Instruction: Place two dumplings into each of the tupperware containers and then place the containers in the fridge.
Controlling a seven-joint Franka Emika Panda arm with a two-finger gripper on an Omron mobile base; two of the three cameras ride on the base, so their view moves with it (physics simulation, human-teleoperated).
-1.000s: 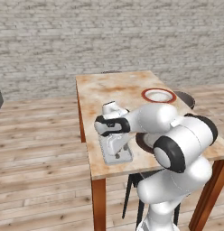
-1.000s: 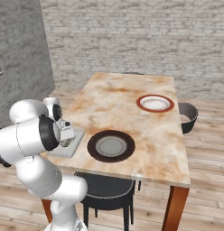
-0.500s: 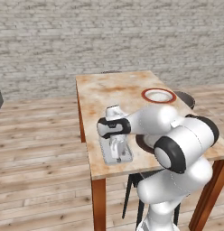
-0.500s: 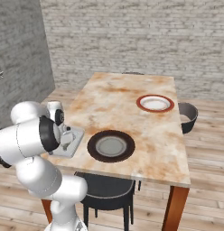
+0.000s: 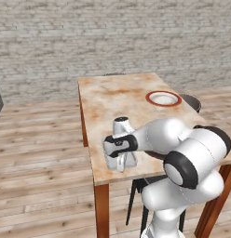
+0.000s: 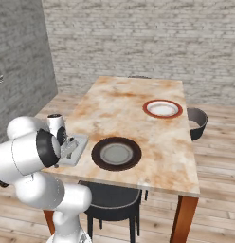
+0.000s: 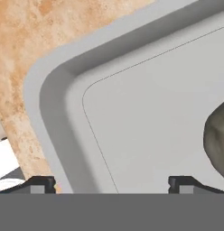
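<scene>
- A grey brick wall backs the room, and pale wooden planks cover the floor around a table (image 5: 112,97) with a mottled orange-and-cream marble top and reddish-brown legs.
- At the near left corner of the tabletop lies a tupperware container (image 6: 77,147), a shallow light-grey tray with rounded corners.
- The white arm bends down over that corner, and the gripper (image 7: 111,184) hangs low over the tray, pointing into it.
- In the hand view the two dark fingertips (image 7: 39,184) stand wide apart, one near the tray's raised rim and the other over its flat floor, with nothing between them.
- One dumpling (image 7: 216,135), a grey-beige mottled lump, lies on the tray floor at the right edge of the hand view, beside the right fingertip and apart from it.
- Whether a second dumpling lies in the tray cannot be told, as much of the tray is out of the hand view and hidden by the wrist in the base views.
- A round dark brown plate (image 6: 116,153) with a grey centre sits just beside the tray on the near half of the table.
- A red-rimmed white plate (image 6: 162,108) lies farther back towards the right edge, well apart from the brown plate.
- A dark chair (image 6: 197,122) stands by the table's right side, and another is tucked under its near edge.
</scene>
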